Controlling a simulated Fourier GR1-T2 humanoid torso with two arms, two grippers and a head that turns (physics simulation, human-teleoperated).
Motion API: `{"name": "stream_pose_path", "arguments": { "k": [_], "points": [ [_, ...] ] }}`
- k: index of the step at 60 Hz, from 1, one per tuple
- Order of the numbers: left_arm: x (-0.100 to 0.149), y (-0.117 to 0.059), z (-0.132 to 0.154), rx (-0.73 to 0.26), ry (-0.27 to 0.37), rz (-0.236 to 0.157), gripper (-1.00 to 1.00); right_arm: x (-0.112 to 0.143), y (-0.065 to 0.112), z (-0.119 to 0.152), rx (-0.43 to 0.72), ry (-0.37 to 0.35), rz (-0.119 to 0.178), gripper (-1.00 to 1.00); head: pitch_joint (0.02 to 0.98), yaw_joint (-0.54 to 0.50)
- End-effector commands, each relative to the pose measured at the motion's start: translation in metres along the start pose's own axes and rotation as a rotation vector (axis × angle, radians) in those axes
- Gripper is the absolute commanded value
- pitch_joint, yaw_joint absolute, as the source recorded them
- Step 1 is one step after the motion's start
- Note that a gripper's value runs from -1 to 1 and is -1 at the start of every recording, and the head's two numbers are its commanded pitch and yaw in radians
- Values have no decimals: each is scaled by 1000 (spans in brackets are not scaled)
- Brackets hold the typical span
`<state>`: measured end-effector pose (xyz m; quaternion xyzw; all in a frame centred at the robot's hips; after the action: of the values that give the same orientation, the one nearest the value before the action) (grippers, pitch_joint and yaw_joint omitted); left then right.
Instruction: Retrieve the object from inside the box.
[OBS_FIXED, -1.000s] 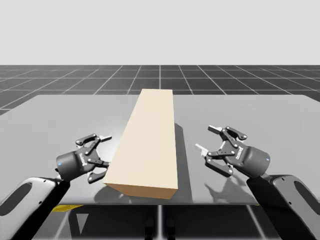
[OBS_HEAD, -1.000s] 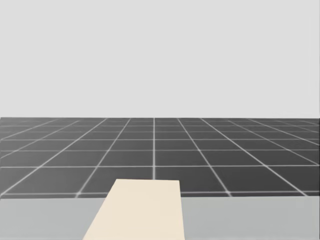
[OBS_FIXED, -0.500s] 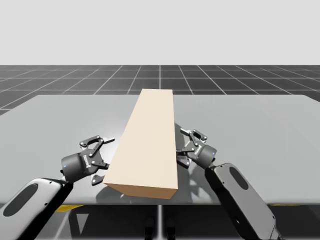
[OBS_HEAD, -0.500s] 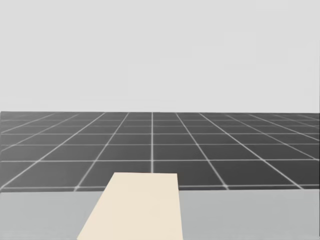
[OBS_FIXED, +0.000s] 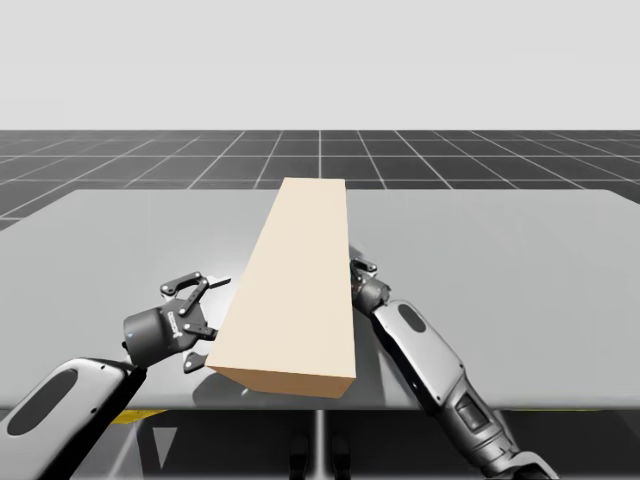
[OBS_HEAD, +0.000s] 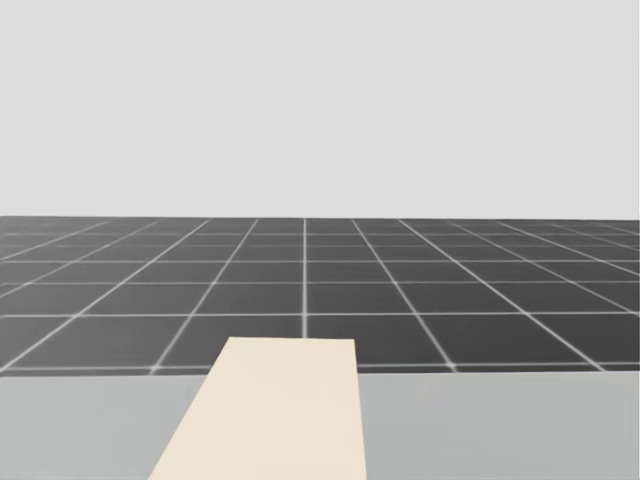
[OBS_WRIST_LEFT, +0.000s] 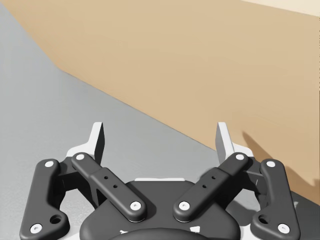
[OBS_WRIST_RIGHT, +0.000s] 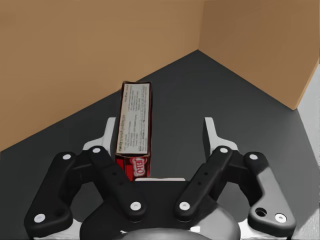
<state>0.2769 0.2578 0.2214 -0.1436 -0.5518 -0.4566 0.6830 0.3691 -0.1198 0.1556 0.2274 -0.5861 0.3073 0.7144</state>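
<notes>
A long tan box (OBS_FIXED: 300, 290) lies lengthwise down the middle of the grey table (OBS_FIXED: 520, 260). My right arm (OBS_FIXED: 420, 350) reaches into the box's right side. In the right wrist view my right gripper (OBS_WRIST_RIGHT: 159, 130) is open inside the box, over its dark floor. A small red box with a white label (OBS_WRIST_RIGHT: 134, 120) lies between the fingers, close against one of them and apart from the other. My left gripper (OBS_FIXED: 203, 307) stands open just outside the box's left wall (OBS_WRIST_LEFT: 200, 75), with nothing between its fingers (OBS_WRIST_LEFT: 97, 139).
The box's tan inner walls (OBS_WRIST_RIGHT: 75, 60) close in ahead of and beside my right gripper. Bare grey table (OBS_WRIST_LEFT: 45, 115) lies under my left gripper. The head view shows the box's top (OBS_HEAD: 280, 410) and the far table edge (OBS_HEAD: 500, 375).
My right arm has swung left from the table's right side into the box's right side. My left gripper has edged closer to the box. My head has turned slightly.
</notes>
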Motion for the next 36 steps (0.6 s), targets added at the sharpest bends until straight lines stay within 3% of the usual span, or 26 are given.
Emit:
{"name": "stream_pose_path", "arguments": {
  "k": [1, 4, 7, 19, 25, 36],
  "points": [
    [0, 0, 1, 1, -6, -7, -1000, -6, -6, -24, -80, 58, 36, 1000, 194, -31],
    [0, 0, 2, 1, -9, -11, -1000, -10, -5, -26, -102, 86, 33, 1000, 193, -30],
    [0, 0, 2, 1, -13, -15, -1000, -13, -6, -27, -113, 114, 6, 1000, 192, -29],
    [0, 1, 2, 10, -18, -19, -1000, -11, -9, -16, -167, 108, 8, 1000, 191, -29],
    [0, 1, 2, 14, -18, -20, -1000, 6, -11, 16, -222, 50, 26, 1000, 191, -30],
    [-1, 3, 2, 24, -20, -14, -1000, 16, -15, 96, -292, -43, 19, 1000, 186, -35]
  ]
}}
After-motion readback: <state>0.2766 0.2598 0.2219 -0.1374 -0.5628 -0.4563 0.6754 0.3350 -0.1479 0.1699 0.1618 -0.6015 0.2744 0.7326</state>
